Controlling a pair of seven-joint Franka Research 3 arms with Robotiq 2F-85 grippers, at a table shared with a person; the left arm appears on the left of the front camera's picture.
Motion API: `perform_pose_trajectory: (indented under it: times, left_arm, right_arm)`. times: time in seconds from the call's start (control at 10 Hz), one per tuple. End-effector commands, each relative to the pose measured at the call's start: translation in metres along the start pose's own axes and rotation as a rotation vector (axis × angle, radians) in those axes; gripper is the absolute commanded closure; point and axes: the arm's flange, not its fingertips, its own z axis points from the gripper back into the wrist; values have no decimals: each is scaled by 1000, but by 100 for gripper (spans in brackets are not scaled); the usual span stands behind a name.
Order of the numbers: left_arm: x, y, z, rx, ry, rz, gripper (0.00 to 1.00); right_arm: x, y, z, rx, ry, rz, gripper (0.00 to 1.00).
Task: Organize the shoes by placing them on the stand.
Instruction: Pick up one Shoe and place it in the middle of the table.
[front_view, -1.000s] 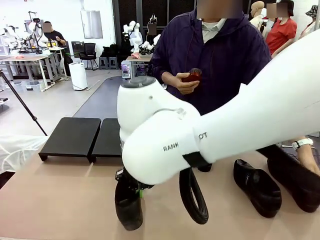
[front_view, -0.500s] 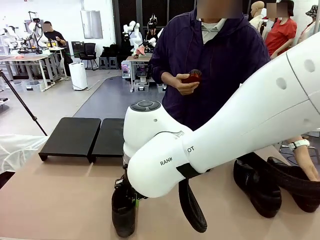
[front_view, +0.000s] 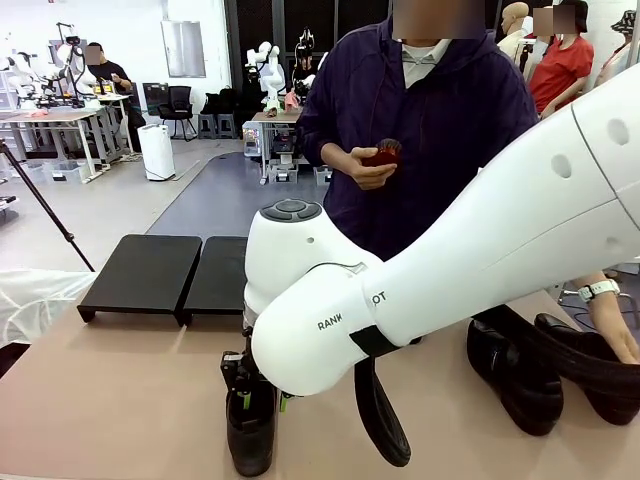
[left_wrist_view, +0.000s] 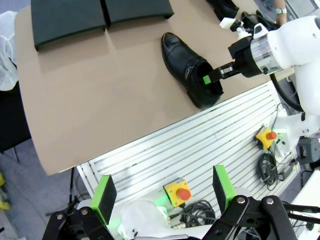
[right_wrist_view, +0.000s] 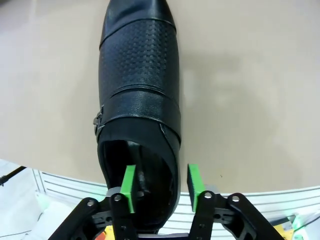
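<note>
One black shoe (right_wrist_view: 137, 85) lies flat on the tan table near its front edge, toe toward the stand. My right gripper (right_wrist_view: 161, 185) straddles the rim at the shoe's heel end, one green pad (right_wrist_view: 129, 186) inside the opening and the other outside, both clear of the leather; it is open. The same shoe (front_view: 250, 435) and right gripper (front_view: 258, 398) sit under the big white arm. Two more shoes (front_view: 515, 375) lie at the right. The stand (front_view: 140, 272) is two black platforms at the far left. My left gripper (left_wrist_view: 162, 190) hangs open off the table's front.
A person in a dark jacket stands at the far side holding a small reddish-brown brush (front_view: 383, 152). The right arm's thick link spans the table's middle. The slatted metal frame (left_wrist_view: 210, 145) with red-button boxes lies beyond the table's front edge.
The right gripper came down with the shoe, set it on the table, and its jaws have opened off the rim. The left gripper has stayed open.
</note>
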Motion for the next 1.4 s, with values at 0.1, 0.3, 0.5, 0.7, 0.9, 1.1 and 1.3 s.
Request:
perform_pose_trajectory:
  times: [0.1, 0.3, 0.5, 0.7, 0.9, 1.1, 1.3]
  left_arm:
    - [0, -1, 0, -8, 0, -7, 0]
    - [0, -1, 0, -8, 0, -7, 0]
    - [0, -1, 0, -8, 0, -7, 0]
    - [0, -1, 0, -8, 0, -7, 0]
    - [0, -1, 0, -8, 0, -7, 0]
    - [0, -1, 0, -8, 0, -7, 0]
    - [0, -1, 0, -8, 0, -7, 0]
  right_arm:
    - [-1, 2, 21, 27, 2, 26, 0]
    - [-2, 3, 35, 25, 21, 82, 0]
    - [-28, 3, 78, -25, -22, 118, 0]
    - [-62, -20, 135, -43, 14, 217, 0]
    - [-75, -55, 164, 30, 104, 362, 0]
    - [-73, -60, 155, 61, 71, 334, 0]
    - [-71, -66, 156, 69, 71, 344, 0]
